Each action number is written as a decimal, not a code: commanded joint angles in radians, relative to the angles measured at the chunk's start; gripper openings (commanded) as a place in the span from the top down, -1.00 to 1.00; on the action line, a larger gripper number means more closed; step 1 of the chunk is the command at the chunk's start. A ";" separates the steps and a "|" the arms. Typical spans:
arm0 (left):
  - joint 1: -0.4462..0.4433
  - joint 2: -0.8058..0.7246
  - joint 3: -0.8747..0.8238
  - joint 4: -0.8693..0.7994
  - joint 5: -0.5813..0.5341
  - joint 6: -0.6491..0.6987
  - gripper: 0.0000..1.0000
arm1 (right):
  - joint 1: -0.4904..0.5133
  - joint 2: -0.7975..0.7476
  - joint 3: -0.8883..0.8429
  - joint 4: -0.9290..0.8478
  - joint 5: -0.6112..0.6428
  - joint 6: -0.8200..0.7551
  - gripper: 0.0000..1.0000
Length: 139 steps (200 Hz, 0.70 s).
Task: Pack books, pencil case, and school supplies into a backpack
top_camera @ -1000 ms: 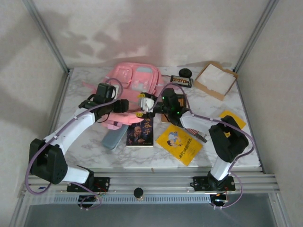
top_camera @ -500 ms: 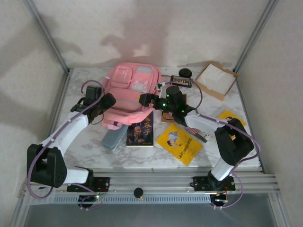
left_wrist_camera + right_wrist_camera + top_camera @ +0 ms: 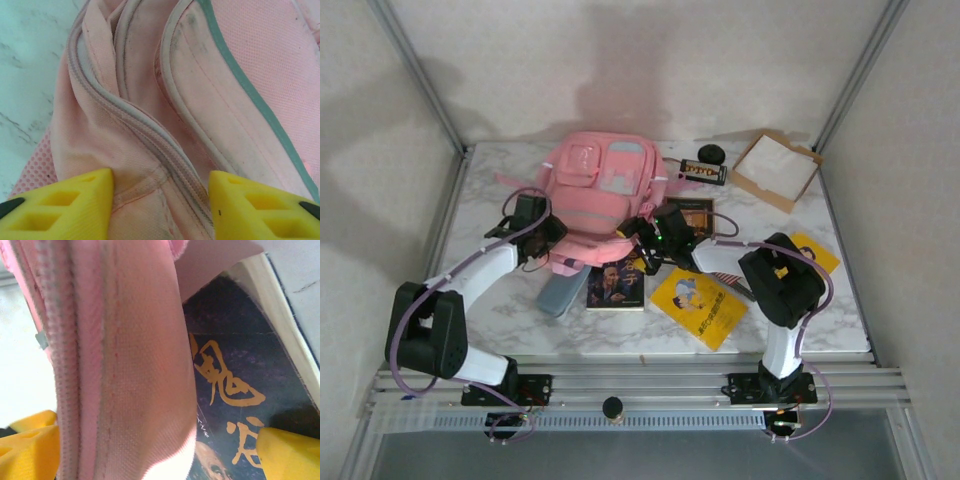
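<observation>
The pink backpack (image 3: 600, 185) lies flat at the middle back of the table. My left gripper (image 3: 552, 240) is at its near left edge. In the left wrist view the left gripper (image 3: 160, 200) stands half-closed, its yellow fingers (image 3: 65, 205) on either side of a fabric fold and zip of the backpack (image 3: 150, 150). My right gripper (image 3: 638, 245) is at the near right edge, wide open (image 3: 160, 450) around the backpack's hem (image 3: 125, 370), just above the dark blue book (image 3: 235, 390). The grey-blue pencil case (image 3: 558, 293) pokes out from under the backpack. The striped pack (image 3: 742, 288) is mostly hidden by my right forearm.
A yellow book (image 3: 698, 303) lies at the front right, another (image 3: 815, 252) behind the right arm. The brown book (image 3: 692, 212) sits beside the backpack. At the back right are a cardboard tray (image 3: 775, 168), a black item with orange marks (image 3: 704, 172) and a black round object (image 3: 711, 153).
Both grippers came down the backpack's sides towards its near edge. The left jaws narrowed around the fabric; the right jaws widened. The backpack now lies flatter.
</observation>
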 commanded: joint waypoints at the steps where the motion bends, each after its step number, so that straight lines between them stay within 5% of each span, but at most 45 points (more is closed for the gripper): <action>1: -0.044 -0.013 -0.028 0.012 0.042 -0.048 0.12 | 0.000 0.017 0.031 0.009 -0.009 0.100 -0.97; 78: -0.076 -0.032 -0.035 0.063 0.031 -0.060 0.37 | -0.004 0.056 0.064 0.061 0.010 0.148 -0.46; 110: -0.085 -0.024 0.006 0.055 0.054 -0.053 0.40 | -0.004 0.092 0.143 0.071 0.043 0.103 0.12; 139: -0.110 -0.096 -0.029 0.033 0.002 -0.067 0.40 | -0.014 0.073 0.143 0.170 0.094 0.030 0.42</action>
